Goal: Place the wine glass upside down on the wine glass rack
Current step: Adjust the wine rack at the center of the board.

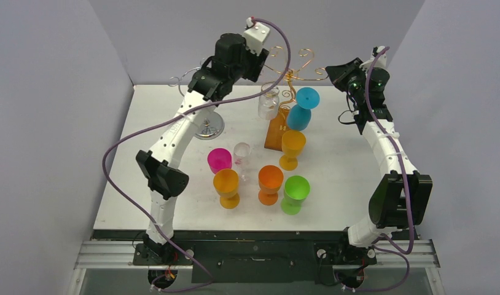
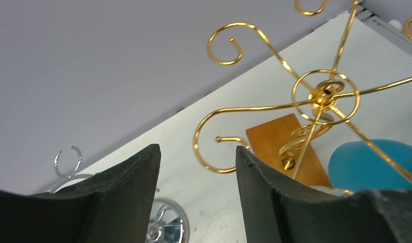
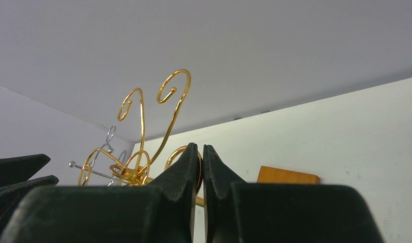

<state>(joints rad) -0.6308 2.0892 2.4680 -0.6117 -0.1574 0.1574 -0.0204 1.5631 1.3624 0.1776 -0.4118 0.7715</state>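
Left gripper (image 2: 198, 152) half open, empty. Clear glass (image 1: 269, 103) seems hung inverted just below it. Right gripper (image 3: 201, 148) pinched shut on gold rack (image 3: 143, 116) curl. Right gripper out straight, holding rack steady.

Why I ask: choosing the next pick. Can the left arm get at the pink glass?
Probably yes: the left gripper is open and empty, and the pink glass stands upright with the side facing that arm free.

Gold rack (image 2: 323, 96), amber wooden base (image 1: 277, 132), teal glass (image 1: 300, 117), magenta cup (image 1: 219, 160), green goblet (image 1: 295, 192), white table (image 1: 346, 160)
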